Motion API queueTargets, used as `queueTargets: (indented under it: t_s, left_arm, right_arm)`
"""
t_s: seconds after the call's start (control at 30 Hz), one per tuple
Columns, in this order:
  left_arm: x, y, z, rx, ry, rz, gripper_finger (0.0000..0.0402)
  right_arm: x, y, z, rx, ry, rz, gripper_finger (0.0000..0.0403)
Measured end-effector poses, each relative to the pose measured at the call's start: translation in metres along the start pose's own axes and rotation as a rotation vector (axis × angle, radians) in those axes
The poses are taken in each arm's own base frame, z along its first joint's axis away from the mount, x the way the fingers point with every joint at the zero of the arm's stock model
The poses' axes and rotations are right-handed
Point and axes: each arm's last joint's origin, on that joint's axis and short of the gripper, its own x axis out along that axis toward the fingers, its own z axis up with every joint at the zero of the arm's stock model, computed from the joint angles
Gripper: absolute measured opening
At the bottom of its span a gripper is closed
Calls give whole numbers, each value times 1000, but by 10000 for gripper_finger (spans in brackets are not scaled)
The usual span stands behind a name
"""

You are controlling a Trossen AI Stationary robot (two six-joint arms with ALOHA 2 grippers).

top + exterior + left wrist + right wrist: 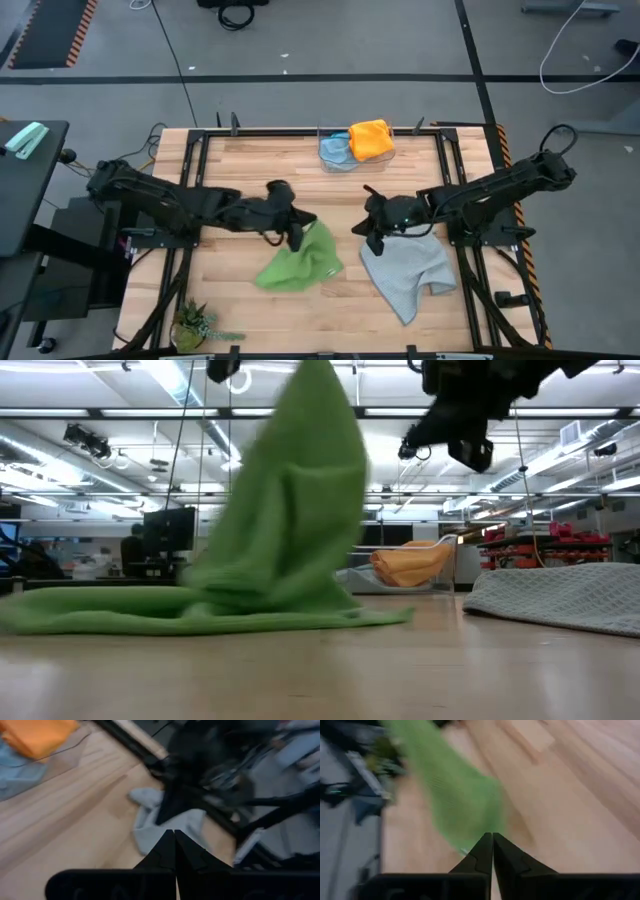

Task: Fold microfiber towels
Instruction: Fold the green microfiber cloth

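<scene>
The left gripper (297, 236) pinches the green towel (300, 265) up high — a weak pinch could drop it. The right gripper (372, 238) is clenched on nothing.

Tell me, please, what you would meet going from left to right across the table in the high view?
Small plant → left gripper, shut on the green towel → right gripper → grey towel. The blue and orange towels at the table's far edge overlap, so I leave them out.
</scene>
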Motion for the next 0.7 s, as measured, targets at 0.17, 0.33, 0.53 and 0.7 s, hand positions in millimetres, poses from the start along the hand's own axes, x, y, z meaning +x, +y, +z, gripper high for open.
queueTargets:
  t_s: [0.17,0.33,0.53,0.7]
  left_arm:
    - [40,-3,1,32,82,79,1]
    - [72,-8,6,109,116,75,1]
    - [73,-18,27,182,82,46,0]
    - [70,-21,38,207,54,34,0]
  right_arm:
    - [-9,13,14,18,-40,127,43]
    - [-6,28,6,66,-13,162,54]
    - [16,26,-4,94,-15,74,39]
    - [37,12,-2,120,-32,-13,16]
